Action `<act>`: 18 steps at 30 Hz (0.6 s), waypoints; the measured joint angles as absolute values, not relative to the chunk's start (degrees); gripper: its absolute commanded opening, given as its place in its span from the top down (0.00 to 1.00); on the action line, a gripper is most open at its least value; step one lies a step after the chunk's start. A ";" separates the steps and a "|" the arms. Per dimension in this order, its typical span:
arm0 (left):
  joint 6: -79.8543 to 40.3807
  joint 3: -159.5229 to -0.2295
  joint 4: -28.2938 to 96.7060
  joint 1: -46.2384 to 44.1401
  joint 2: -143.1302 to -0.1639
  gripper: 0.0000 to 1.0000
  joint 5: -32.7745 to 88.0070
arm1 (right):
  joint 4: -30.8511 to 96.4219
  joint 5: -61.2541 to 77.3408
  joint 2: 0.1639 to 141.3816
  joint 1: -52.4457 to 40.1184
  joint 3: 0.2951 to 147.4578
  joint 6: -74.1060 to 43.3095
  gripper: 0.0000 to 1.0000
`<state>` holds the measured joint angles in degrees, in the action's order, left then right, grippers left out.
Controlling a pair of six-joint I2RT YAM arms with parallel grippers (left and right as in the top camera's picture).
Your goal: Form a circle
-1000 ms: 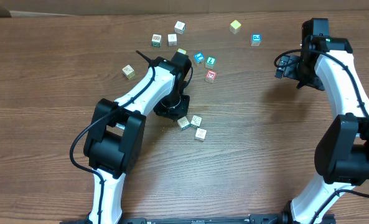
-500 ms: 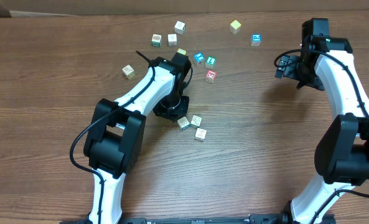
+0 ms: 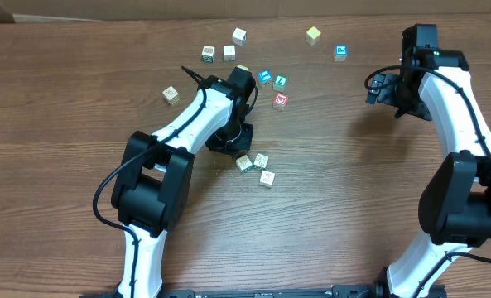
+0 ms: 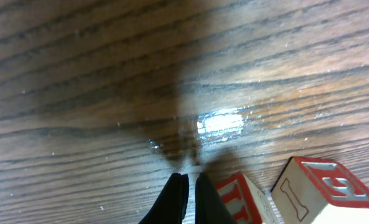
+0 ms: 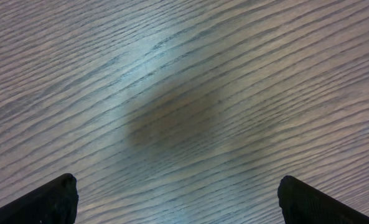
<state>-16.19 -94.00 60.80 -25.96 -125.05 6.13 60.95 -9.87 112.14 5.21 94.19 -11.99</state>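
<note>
The wooden counter (image 3: 353, 215) carries scattered cubes. The right arm (image 3: 456, 108) hangs off to one side, with the right fingers (image 5: 53, 202) spread wide over plain wood. The left fingers (image 4: 173, 200) are pressed together, pinching nothing. They sit low, just beside the clump of cream cubes (image 3: 262, 161) near the counter's middle. It is probably best to nudge slowly with that closed tip, one red-lettered cube (image 4: 321, 186) at a time, so the neighbours stay put.

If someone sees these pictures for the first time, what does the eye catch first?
The left arm reaches mid-table, its jaws shut low beside three cubes. More cubes lie scattered toward the far side. The right arm hangs apart, jaws wide.
</note>
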 measured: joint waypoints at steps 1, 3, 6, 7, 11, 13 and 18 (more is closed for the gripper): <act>-16.19 -94.00 61.06 -25.96 -125.05 0.96 6.13 | 60.97 -9.89 112.14 5.21 94.19 -11.99 0.00; -16.19 -94.00 61.71 -25.96 -125.05 0.96 6.13 | 60.93 -9.87 112.14 5.21 94.19 -11.97 0.00; -16.19 -94.00 62.33 -25.96 -125.05 0.96 6.15 | 60.95 -9.89 112.14 5.21 94.19 -11.99 0.00; -16.19 -94.00 62.43 -25.96 -125.05 0.96 6.15 | 60.93 -9.89 112.16 5.21 94.19 -11.99 0.00; -16.19 -94.00 62.63 -25.96 -125.05 0.96 6.15 | 60.95 -9.87 112.16 5.21 94.19 -11.99 0.00; -16.19 -94.00 62.61 -25.96 -125.05 0.95 6.15 | 60.95 -9.89 112.14 5.21 94.19 -11.97 0.00; -16.21 -94.00 61.91 -25.96 -125.05 0.96 6.15 | 60.93 -9.87 112.16 5.21 94.19 -11.97 0.00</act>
